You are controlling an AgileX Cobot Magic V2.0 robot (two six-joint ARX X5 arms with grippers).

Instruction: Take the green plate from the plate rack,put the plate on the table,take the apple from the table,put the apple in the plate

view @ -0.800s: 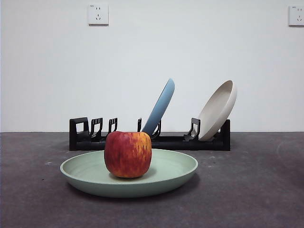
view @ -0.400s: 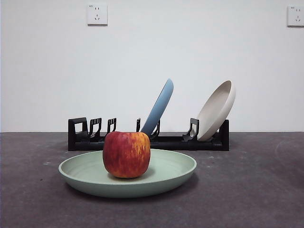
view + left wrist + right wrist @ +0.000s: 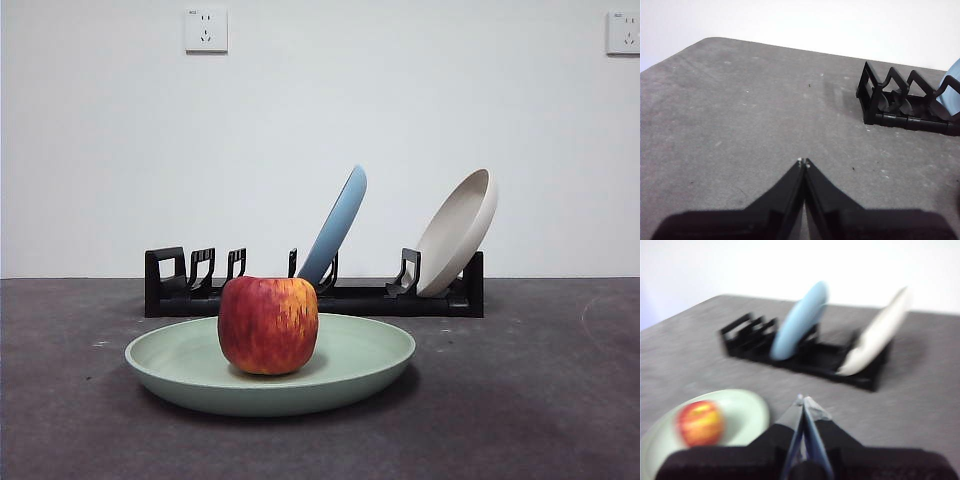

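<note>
The red apple point(image 3: 268, 325) stands in the middle of the green plate point(image 3: 370, 355), which lies flat on the dark grey table point(image 3: 520, 400) in front of the black plate rack point(image 3: 360, 297). No gripper shows in the front view. My left gripper point(image 3: 804, 161) is shut and empty, above bare table near the rack's squared-loop end point(image 3: 890, 97). My right gripper point(image 3: 803, 401) is shut and empty, raised and back from the plate point(image 3: 747, 415) and apple point(image 3: 700, 422); its view is blurred.
A blue plate point(image 3: 335, 225) and a cream-white plate point(image 3: 458, 232) lean in the rack's slots. A white wall with two sockets point(image 3: 206, 30) stands behind. The table's far edge shows in the left wrist view point(image 3: 790, 47).
The apple, plate and rack keep their places; the front picture only shifts by a few pixels. No arm shows in any of the front frames.
</note>
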